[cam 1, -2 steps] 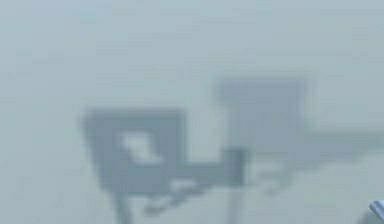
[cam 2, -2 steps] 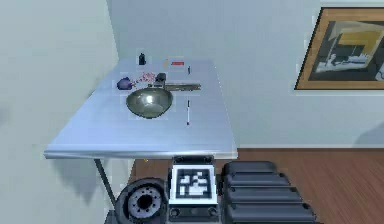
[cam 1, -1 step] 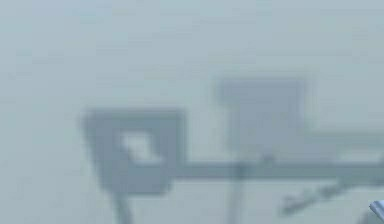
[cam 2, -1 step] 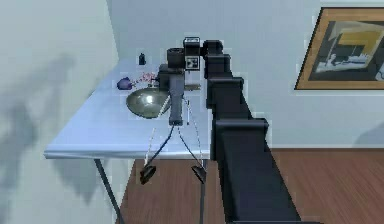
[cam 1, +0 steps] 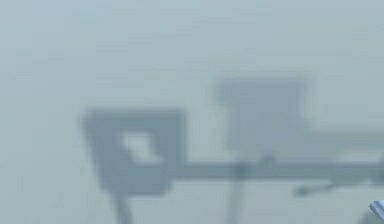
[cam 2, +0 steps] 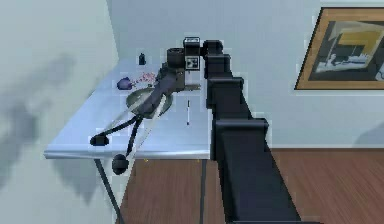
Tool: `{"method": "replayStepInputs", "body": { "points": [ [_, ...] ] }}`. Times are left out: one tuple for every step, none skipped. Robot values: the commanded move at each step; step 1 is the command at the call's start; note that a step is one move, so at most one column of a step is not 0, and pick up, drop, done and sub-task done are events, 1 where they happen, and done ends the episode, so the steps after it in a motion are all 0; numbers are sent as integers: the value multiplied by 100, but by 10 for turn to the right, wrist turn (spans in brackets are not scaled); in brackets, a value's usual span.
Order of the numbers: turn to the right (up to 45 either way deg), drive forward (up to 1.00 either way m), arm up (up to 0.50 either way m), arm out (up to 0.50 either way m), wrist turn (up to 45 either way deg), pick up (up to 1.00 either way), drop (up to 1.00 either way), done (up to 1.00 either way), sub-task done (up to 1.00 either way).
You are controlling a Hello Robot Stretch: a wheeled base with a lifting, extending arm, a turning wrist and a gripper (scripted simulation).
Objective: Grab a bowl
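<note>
Plainly, claw [cam 2: 110, 151] at pale table [cam 2: 85, 125], framed picture [cam 2: 345, 48] on wall.

Shallow greyish bowl [cam 2: 137, 100] sat upright on the table [cam 2: 85, 132], behind the jaws of the gripper [cam 2: 160, 76].

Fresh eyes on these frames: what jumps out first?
The dark arm dominates, running from the arm side view's bottom edge out over a pale table. A round bowl-like dish lies on the table near the arm's far end, and a framed painting hangs at upper right.
</note>
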Motion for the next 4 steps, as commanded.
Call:
{"method": "replayStepInputs", "body": {
  "points": [
    [0, 0, 0, 0, 450, 0, 0, 0, 0],
    [0, 0, 0, 0, 450, 0, 0, 0, 0],
    [0, 0, 0, 0, 120, 0, 0, 0, 0],
    [0, 0, -8, 0, 0, 0, 0, 0, 0]
  ]
}}
